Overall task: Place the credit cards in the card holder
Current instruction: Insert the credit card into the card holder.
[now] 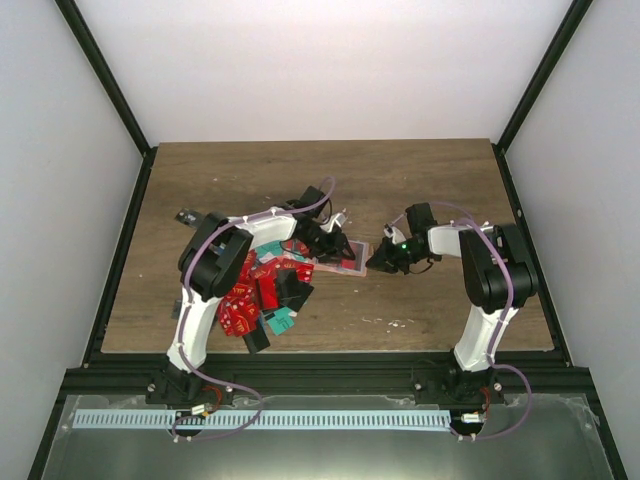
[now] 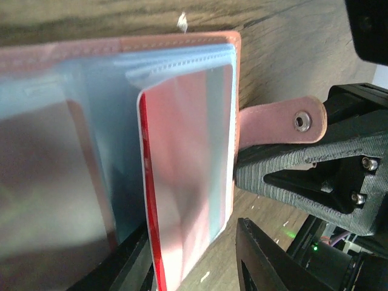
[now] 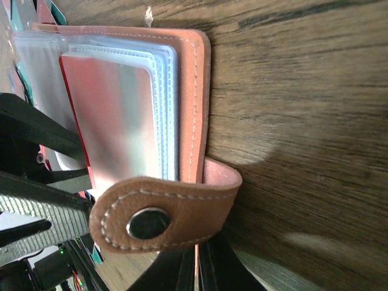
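Your left pincer [image 2: 193,257]: fingers parted around the red card's [image 2: 182,182] near end | your right pincer [image 3: 197,264]: clamped tight on the card holder [image 3: 195,91] by its snap strap [image 3: 163,212] | red card: among the holder's clear sleeves | holder: open on the bench [image 3: 303,121] | credit cards [image 1: 255,300]: heaped beside the holder, left arm's side.

Left arm [image 1: 215,265] reaches forward-right, left gripper [image 1: 325,238] jaws parted. Right arm [image 1: 490,265] bent inward, right gripper [image 1: 383,255] pinched tight on card holder [image 3: 197,91].

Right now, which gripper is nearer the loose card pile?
Left. The left gripper hovers around the red card in the card holder; the right gripper pinches the holder's edge by the strap across from it.
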Controlling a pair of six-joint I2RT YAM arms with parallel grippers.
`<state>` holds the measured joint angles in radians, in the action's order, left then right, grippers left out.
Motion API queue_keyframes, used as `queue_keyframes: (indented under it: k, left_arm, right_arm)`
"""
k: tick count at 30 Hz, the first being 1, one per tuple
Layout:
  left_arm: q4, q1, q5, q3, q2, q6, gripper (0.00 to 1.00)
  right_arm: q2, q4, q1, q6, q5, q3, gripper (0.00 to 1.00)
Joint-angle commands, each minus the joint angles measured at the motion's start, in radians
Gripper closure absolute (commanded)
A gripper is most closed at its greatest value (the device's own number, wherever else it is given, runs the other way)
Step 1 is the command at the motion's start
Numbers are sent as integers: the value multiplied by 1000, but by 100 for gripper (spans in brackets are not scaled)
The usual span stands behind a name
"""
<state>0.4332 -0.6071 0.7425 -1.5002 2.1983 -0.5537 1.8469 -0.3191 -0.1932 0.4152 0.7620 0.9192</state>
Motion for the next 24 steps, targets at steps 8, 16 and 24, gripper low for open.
queue_keyframes:
  k: [8,16,24]
  left_arm:
    - [229,-14,-88,-81,-71,48,47]
    - [367,16,-154,-144,-169,165,39]
    - [372,47,-275,-87,-298,274,51]
  right_arm:
    - [-62,-24,-1,-65,-54,24,94]
    - [-148,-100,8,-117,-96,39,90]
    - [-304,-93,10,-34,-47,-24,81]
